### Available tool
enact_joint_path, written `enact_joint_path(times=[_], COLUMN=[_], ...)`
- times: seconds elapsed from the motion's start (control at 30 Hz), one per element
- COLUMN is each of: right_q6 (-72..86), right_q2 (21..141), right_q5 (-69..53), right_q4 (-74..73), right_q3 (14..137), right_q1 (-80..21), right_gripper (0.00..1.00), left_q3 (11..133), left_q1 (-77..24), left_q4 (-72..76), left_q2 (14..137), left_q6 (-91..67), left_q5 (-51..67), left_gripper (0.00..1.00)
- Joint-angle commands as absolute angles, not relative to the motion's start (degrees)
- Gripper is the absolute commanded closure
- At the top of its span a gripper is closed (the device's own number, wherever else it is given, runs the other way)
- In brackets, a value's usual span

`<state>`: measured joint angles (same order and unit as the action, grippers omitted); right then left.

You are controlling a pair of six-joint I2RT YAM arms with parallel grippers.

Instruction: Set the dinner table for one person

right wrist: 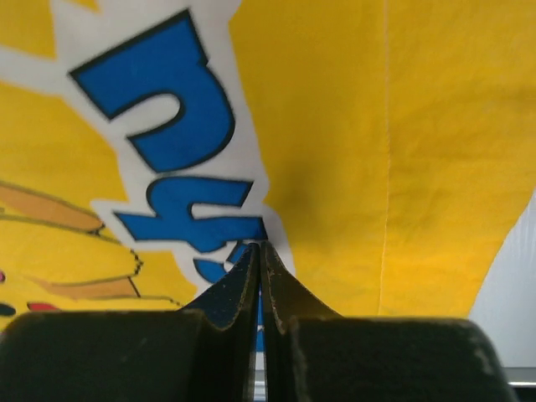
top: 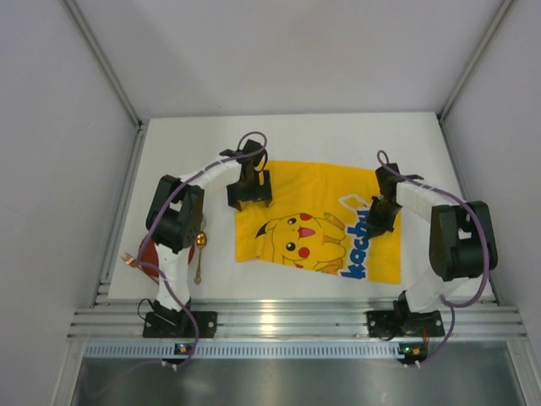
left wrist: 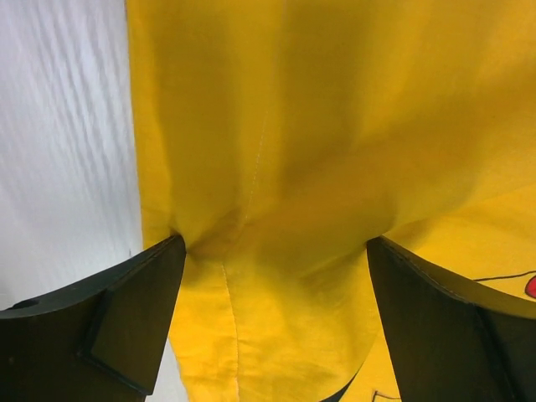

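The white dinner table (top: 338, 135) carries a yellow cartoon-printed cloth mat (top: 321, 216) at its middle. My left gripper (top: 249, 196) is at the mat's left edge. In the left wrist view it (left wrist: 275, 243) is open, its fingers (left wrist: 142, 310) pressed onto the mat (left wrist: 293, 126), and the cloth is puckered between them. My right gripper (top: 376, 222) is over the mat's right part by the blue lettering. In the right wrist view it (right wrist: 260, 244) is shut, tips down on the mat (right wrist: 419, 167); nothing shows between the jaws.
A gold spoon (top: 199, 254) and a copper fork (top: 128, 260) lie at the table's left. A reddish-brown plate (top: 145, 250) is mostly hidden under the left arm. A silver rail (top: 296, 321) runs along the near edge. White walls stand on both sides.
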<state>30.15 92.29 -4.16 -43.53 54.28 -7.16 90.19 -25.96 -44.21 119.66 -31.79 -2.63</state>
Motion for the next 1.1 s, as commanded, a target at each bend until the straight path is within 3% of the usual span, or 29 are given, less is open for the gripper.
enact_joint_path(times=[0.0, 0.13, 0.37, 0.73, 0.8, 0.83, 0.9, 0.93, 1.0, 1.07], right_q6=[28.04, 27.25, 26.45, 27.24, 27.25, 26.99, 26.63, 26.8, 26.98, 27.77], right_q2=[96.58, 100.71, 103.71, 87.99, 85.53, 82.73, 77.64, 75.69, 70.26, 66.9], right_q5=[-0.18, 2.99, 5.1, 0.36, 0.35, -1.82, -2.9, -3.51, -4.04, -4.83], right_q4=[-43.95, -44.21, -44.21, -46.66, -48.42, -48.86, -50.18, -50.53, -51.5, -52.2], right_q3=[58.53, 61.17, 62.76, 63.36, 64.33, 65.21, 65.74, 65.83, 65.48, 63.9], right_q1=[-6.24, -5.36, -4.83, -4.92, -5.01, -5.01, -5.18, -5.71, -6.32, -7.2], right_gripper=[1.0, 1.0, 1.0, 0.97, 0.89, 0.66, 0.32, 0.1, 0.0, 0.0], left_q3=[81.4, 76.56, 80.5, 97.2, 99.05, 99.14, 97.74, 95.73, 92.57, 87.2], left_q1=[-25.75, -25.75, -25.66, -25.66, -25.49, -24.88, -23.39, -20.94, -17.42, -10.84], left_q4=[-43.07, -41.66, -45.26, -55.54, -57.39, -57.57, -57.48, -57.39, -55.74, -54.32], left_q2=[115.32, 111.98, 111.01, 110.14, 108.73, 106.55, 104.08, 101.54, 98.8, 95.37], left_q6=[-33.66, -32.96, -30.68, -29.18, -29.96, -30.32, -31.46, -31.99, -32.52, -32.43], left_q5=[-2.2, -2.11, -5.44, -10.9, -11.86, -12.13, -12.74, -13.09, -12.92, -11.52], left_gripper=[0.05, 0.05, 0.02, 0.02, 0.01, 0.01, 0.01, 0.01, 0.02, 0.02])
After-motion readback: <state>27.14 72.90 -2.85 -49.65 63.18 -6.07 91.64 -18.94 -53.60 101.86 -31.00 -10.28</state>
